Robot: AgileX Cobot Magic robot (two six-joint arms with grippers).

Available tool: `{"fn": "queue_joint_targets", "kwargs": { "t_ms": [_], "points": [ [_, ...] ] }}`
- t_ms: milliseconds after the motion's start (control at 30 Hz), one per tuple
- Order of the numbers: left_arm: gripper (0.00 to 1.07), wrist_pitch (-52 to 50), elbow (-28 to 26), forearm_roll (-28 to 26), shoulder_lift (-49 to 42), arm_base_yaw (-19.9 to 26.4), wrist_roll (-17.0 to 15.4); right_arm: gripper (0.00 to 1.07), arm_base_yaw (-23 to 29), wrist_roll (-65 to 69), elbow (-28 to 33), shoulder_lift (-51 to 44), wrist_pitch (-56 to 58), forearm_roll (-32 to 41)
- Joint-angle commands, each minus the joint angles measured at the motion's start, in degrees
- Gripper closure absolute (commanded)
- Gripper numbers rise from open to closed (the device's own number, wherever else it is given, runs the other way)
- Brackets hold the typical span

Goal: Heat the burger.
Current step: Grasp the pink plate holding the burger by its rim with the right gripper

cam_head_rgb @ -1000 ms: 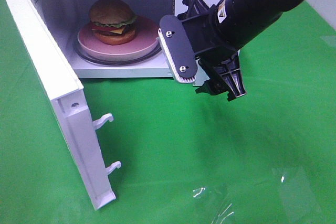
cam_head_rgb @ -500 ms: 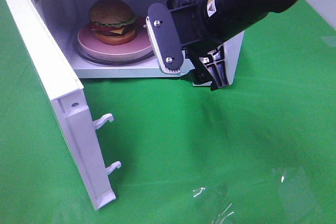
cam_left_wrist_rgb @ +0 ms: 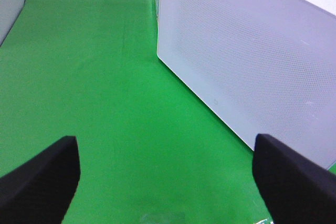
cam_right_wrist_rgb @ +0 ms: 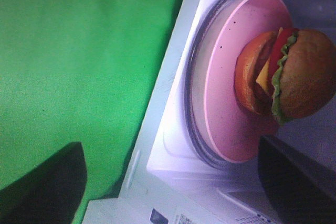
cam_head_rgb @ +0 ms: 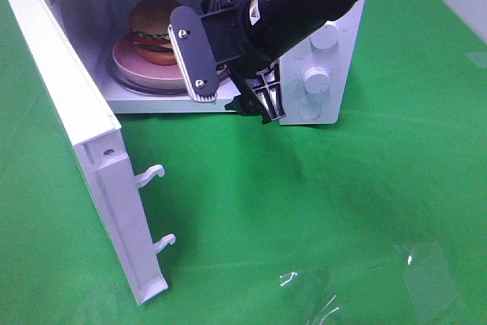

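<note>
- burger [cam_head_rgb: 156, 27] sits on pink plate [cam_head_rgb: 131, 62]; the plate rests on a glass turntable [cam_right_wrist_rgb: 195, 98] inside the microwave [cam_head_rgb: 335, 28] cavity
- burger upright, bun on top, lettuce, tomato and cheese showing at the side
- microwave door [cam_head_rgb: 84, 135] swung wide open, two latch hooks sticking out of its edge
- right claw [cam_head_rgb: 228, 85] spread wide, nothing between its fingers, at the cavity mouth in front of the plate, clear of the burger
- left claw [cam_left_wrist_rgb: 168, 182] also spread, empty, low over the green tabletop [cam_head_rgb: 342, 211], facing a white dotted panel [cam_left_wrist_rgb: 247, 61]
- two knobs [cam_head_rgb: 316, 78] on the microwave front, beside the right arm
</note>
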Motion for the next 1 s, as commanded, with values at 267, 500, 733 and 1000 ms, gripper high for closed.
{"fn": "queue_joint_targets", "kwargs": {
  "t_ms": [267,500,733,1000],
  "points": [
    [0.25,-0.34,0.29,0.11,-1.03,-0.06,0.0,0.24,0.06,0.57,-6.82,7.91,-0.23,0.8],
    [0.25,-0.34,0.29,0.11,-1.03,-0.06,0.0,0.25,0.06,3.44,-12.49,12.83,-0.23,0.74],
    [0.25,-0.34,0.29,0.11,-1.03,-0.06,0.0,0.25,0.06,3.32,-18.05,17.99,0.69,0.63],
    [0.25,-0.34,0.29,0.11,-1.03,-0.06,0.0,0.26,-0.11,3.38,-22.29,22.29,1.78,0.8]
  ]
}}
